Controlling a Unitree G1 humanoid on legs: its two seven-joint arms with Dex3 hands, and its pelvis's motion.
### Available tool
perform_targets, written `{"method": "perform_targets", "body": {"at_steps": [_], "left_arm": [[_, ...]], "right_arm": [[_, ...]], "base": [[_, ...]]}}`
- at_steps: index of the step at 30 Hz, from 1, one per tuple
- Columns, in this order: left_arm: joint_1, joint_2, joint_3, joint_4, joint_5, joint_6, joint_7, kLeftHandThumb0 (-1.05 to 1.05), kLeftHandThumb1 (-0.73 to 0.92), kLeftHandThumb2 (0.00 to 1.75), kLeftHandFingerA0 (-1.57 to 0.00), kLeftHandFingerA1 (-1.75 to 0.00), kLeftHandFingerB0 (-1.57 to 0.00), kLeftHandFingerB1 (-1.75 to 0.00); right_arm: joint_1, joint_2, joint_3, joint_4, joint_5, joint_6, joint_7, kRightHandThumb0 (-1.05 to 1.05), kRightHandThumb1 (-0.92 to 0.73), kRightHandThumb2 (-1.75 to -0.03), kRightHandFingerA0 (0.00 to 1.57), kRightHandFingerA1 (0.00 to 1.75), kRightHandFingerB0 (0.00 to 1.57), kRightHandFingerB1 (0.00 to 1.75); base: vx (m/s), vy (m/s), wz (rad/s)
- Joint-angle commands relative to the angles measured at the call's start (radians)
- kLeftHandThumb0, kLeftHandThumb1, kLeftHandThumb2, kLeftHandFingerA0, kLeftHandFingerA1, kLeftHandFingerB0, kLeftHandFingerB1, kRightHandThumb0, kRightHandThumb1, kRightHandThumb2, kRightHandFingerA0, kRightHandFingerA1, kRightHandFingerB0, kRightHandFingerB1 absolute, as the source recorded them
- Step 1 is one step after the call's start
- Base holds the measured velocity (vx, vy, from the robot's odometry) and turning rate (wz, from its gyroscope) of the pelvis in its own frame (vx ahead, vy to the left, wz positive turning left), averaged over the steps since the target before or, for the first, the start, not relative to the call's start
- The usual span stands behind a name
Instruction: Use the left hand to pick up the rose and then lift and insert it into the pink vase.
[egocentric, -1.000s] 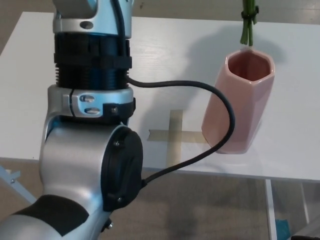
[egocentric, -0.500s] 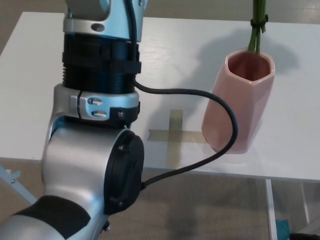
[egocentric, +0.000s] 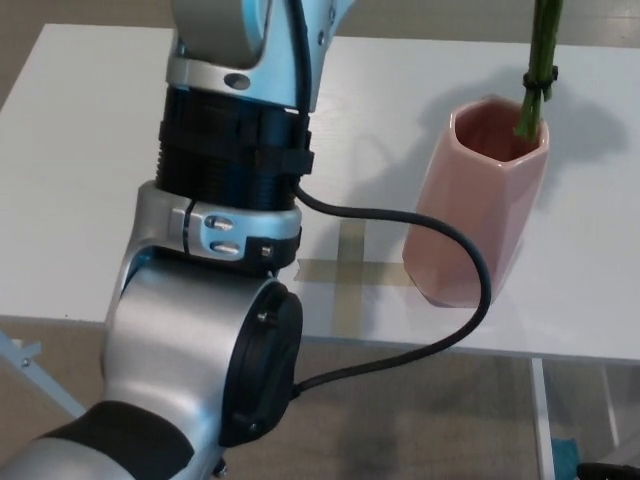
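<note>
My left hand is above the top edge of the view, so I cannot tell its grip, but the rose (egocentric: 537, 70) hangs upright below it, stem tip already inside the pink vase (egocentric: 480, 215) so it slides straight down.

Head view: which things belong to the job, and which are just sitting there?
Job:
- rose stem, lower end inside the vase mouth; bloom out of frame
- pink vase, upright on the table
- left arm; its hand is not in view

Just there:
- white table
- tape cross beside the vase
- black cable looping in front of the vase
</note>
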Motion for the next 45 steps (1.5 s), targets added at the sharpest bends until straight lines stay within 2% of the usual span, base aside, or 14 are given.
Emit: {"method": "perform_targets", "body": {"at_steps": [1, 9, 18, 45], "left_arm": [[0.023, -0.008, -0.006, -0.006, -0.021, -0.021, 0.01, -0.2, 0.79, 0.65, -0.91, -1.4, -0.87, -0.74], [0.051, 0.001, -0.016, -0.024, -0.015, -0.024, 0.005, -0.2, 0.8, 0.63, -0.92, -1.37, -0.85, -0.74], [0.067, 0.013, -0.036, -0.004, -0.004, -0.05, -0.003, -0.19, 0.77, 0.67, -0.95, -1.43, -0.87, -0.73], [0.084, 0.055, -0.03, 0.01, -0.011, -0.06, 0.0, -0.19, 0.79, 0.65, -0.9, -1.39, -0.84, -0.75]], "right_arm": [[-0.001, -0.006, -0.002, -0.004, 0.006, 0.012, 0.0, -0.3, -0.65, -0.59, 0.69, 0.51, 0.57, 0.45], [-0.008, -0.009, -0.007, -0.002, 0.009, 0.014, 0.005, -0.3, -0.65, -0.59, 0.69, 0.51, 0.57, 0.45], [-0.016, -0.012, 0.0, -0.002, 0.001, 0.014, 0.002, -0.29, -0.65, -0.59, 0.7, 0.51, 0.57, 0.45], [-0.016, -0.007, 0.01, -0.006, -0.003, 0.009, 0.0, -0.3, -0.65, -0.59, 0.7, 0.51, 0.58, 0.45]], "base": [[0.0, 0.0, 0.0], [0.0, 0.0, 0.0], [0.0, 0.0, 0.0], [0.0, 0.0, 0.0]]}}
